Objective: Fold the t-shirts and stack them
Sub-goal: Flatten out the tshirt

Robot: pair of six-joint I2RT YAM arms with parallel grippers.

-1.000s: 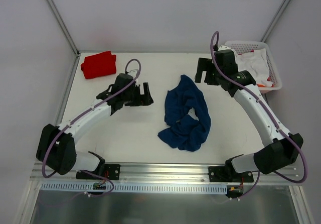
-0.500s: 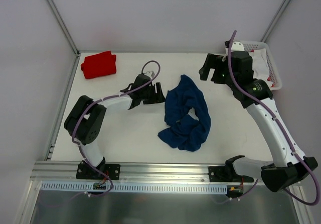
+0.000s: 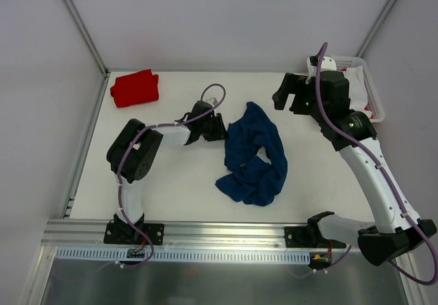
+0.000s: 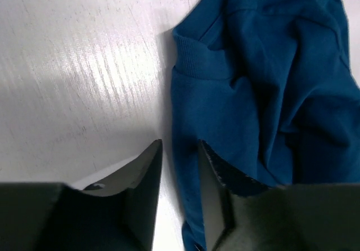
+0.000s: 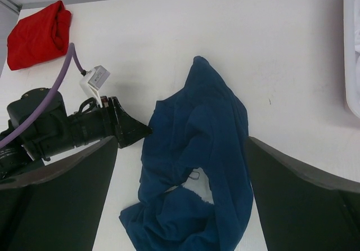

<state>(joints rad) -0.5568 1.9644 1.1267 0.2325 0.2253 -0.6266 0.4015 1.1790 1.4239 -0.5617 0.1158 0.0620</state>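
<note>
Table [image 3: 171, 182]: white, walled on three sides. Arm bases at near edge.

Navy shirt [image 3: 254, 154]: crumpled in loose loop, centre-right of table, unfolded. Print partly visible. Ribbed collar edge shows in L wrist view.

Basket [image 3: 349, 60]: white, far R corner, holds white cloth [image 3: 345, 86].

Red shirt [image 3: 134, 88]: folded bundle, far L corner, well apart from navy one.

R gripper [image 3: 287, 93]: raised over far R of table, near basket. Jaws spread wide, nothing between. Looks down on navy shirt.

L gripper [image 3: 217, 126]: low at table, at navy shirt's L edge. Jaws drawn close, narrow gap showing. Shirt edge lies in gap beside R finger, not seen pinched.
</note>
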